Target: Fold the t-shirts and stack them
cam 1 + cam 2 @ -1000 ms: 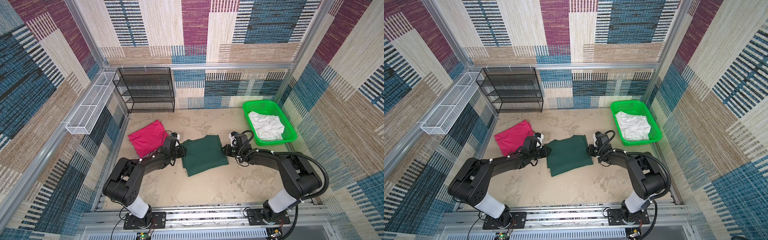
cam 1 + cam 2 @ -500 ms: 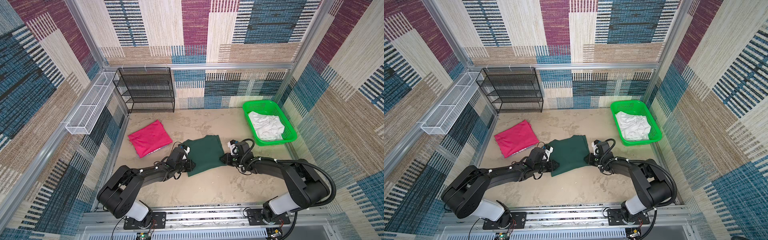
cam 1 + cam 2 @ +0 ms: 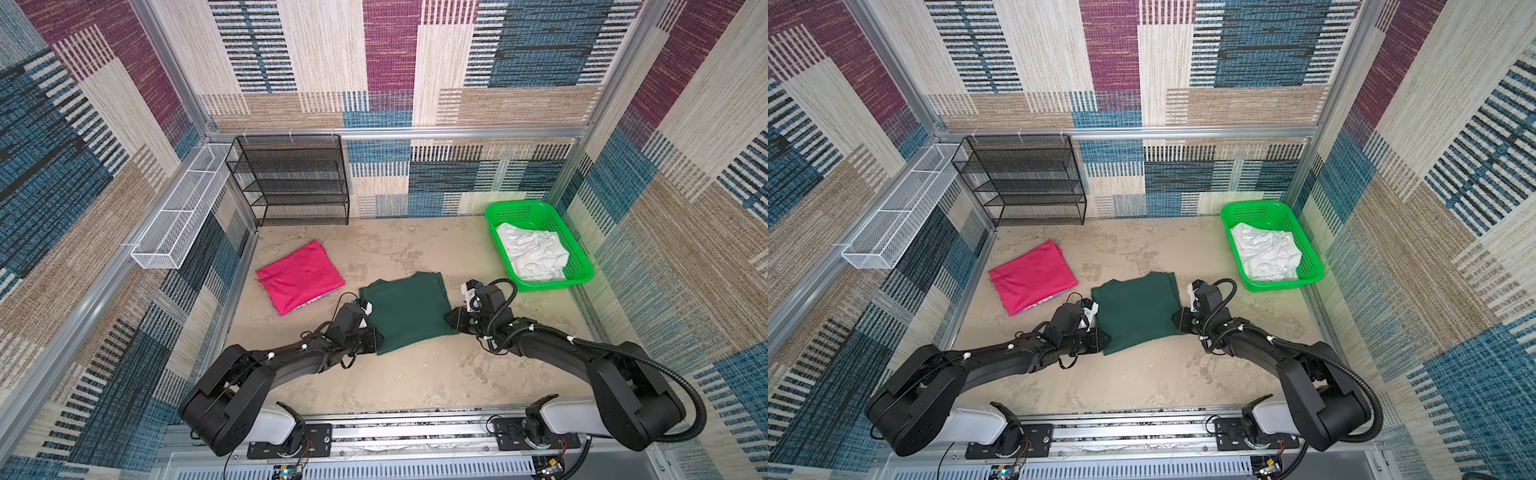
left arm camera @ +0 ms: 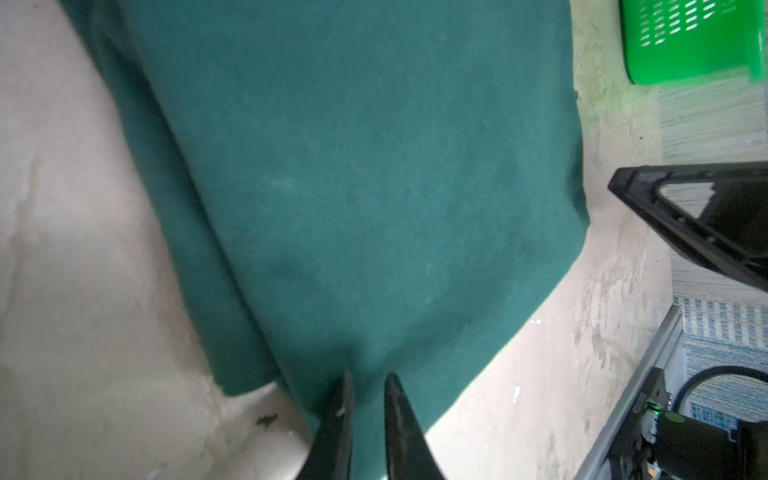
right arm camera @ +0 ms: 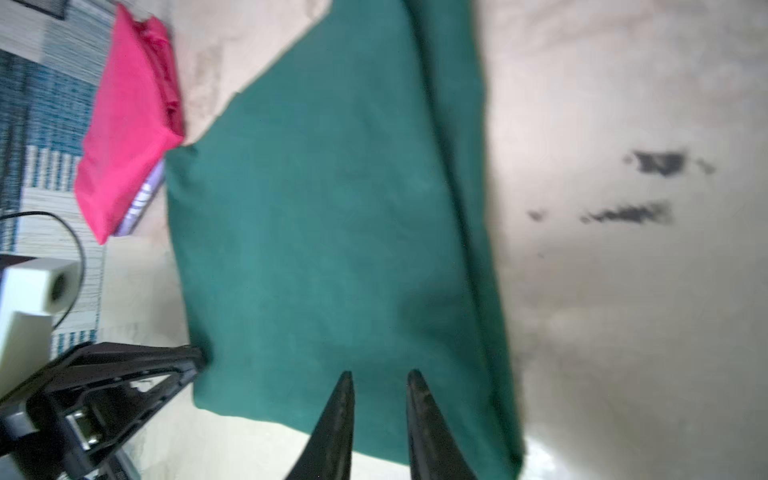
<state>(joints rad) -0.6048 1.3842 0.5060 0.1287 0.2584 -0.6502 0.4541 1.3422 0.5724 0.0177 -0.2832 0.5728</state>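
The dark green t-shirt (image 3: pixel 405 311) (image 3: pixel 1136 309) lies folded flat in the middle of the table. My left gripper (image 3: pixel 376 332) (image 4: pixel 368 376) lies low at its near left corner. My right gripper (image 3: pixel 449 319) (image 5: pixel 380 374) is at its near right edge. Both point inward across the cloth (image 4: pixel 353 187) (image 5: pixel 324 228). Their jaws stand a narrow gap apart, open, with flat cloth showing in the gap and nothing bunched between them. The magenta-pink t-shirt (image 3: pixel 300 277) (image 5: pixel 124 141) lies folded at the back left, apart from both grippers, with a pale striped layer under its near edge.
A bright green lattice basket (image 3: pixel 548 284) holding crumpled white cloth (image 3: pixel 532 253) stands at the right, just beyond my right arm. A black mesh rack (image 3: pixel 299 183) stands against the back wall. A white wire tray (image 3: pixel 178 224) hangs on the left wall.
Both grippers have slid along the green shirt's sides from its far half toward the front. The shirt itself has stayed about where it was. The jaw gaps look unchanged.
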